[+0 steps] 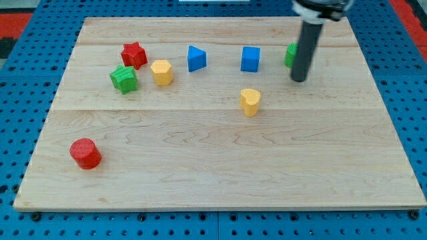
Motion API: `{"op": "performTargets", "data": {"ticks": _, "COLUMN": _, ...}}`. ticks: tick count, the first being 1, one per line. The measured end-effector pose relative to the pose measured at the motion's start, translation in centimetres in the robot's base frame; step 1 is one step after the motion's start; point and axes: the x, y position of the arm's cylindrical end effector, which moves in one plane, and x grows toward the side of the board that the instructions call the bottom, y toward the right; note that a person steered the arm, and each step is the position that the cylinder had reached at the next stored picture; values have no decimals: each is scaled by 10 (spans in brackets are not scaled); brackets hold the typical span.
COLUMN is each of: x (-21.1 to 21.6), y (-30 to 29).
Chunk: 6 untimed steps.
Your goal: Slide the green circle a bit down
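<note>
The green circle sits near the view's top right on the wooden board, mostly hidden behind my dark rod. Only its left edge shows. My tip rests on the board just below and slightly right of the green circle, close to it; I cannot tell if they touch.
A blue cube and a blue triangle-like block lie left of the green circle. A yellow heart sits below the cube. A yellow hexagon, red star, green star and red cylinder are at the left.
</note>
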Motion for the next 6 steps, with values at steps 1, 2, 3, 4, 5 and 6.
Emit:
{"op": "performTargets", "data": {"ticks": 1, "x": -40, "y": 90}}
{"op": "performTargets", "data": {"ticks": 2, "x": -104, "y": 57}}
{"op": "performTargets", "data": {"ticks": 3, "x": -100, "y": -7}}
{"op": "performTargets", "data": {"ticks": 4, "x": -84, "y": -2}}
{"op": "performTargets", "data": {"ticks": 5, "x": -73, "y": -20}}
{"op": "performTargets", "data": {"ticks": 6, "x": -105, "y": -15}}
